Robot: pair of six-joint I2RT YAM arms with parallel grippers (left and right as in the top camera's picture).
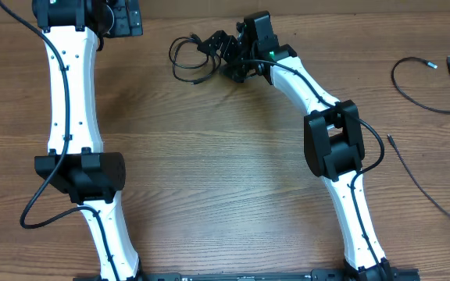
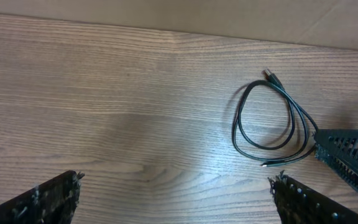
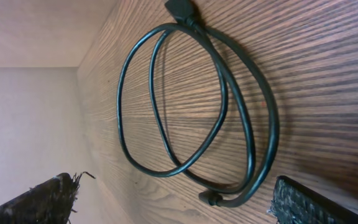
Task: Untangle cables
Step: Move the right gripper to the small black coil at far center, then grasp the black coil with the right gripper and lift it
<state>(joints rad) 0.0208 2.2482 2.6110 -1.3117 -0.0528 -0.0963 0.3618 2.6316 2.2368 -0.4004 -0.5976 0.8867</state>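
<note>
The cables (image 1: 190, 58): one lies as a small double loop at the upper middle of the overhead frame, flat on the worktop (image 1: 209, 172), while more strands (image 1: 409, 97) trail loose at the right edge, well apart from it. The right hand (image 1: 223, 58) is right at the loop's rim, spread wide with nothing between its jaws. The left hand (image 2: 176, 186) sits in the overhead's upper left, also spread wide and empty, away from the coil. Now the danger: in the right wrist view the two turns (image 3: 272, 127) run just beside each other down one side, so a pinch there likely takes both and drags the whole coil instead of opening it. The cord is thin and lies flat, so a fingertip could scrape wood and miss. And with the left hand so far off, nothing pins the plug end (image 3: 180, 7), so a pull may simply slide everything toward the worktop's far edge.
</note>
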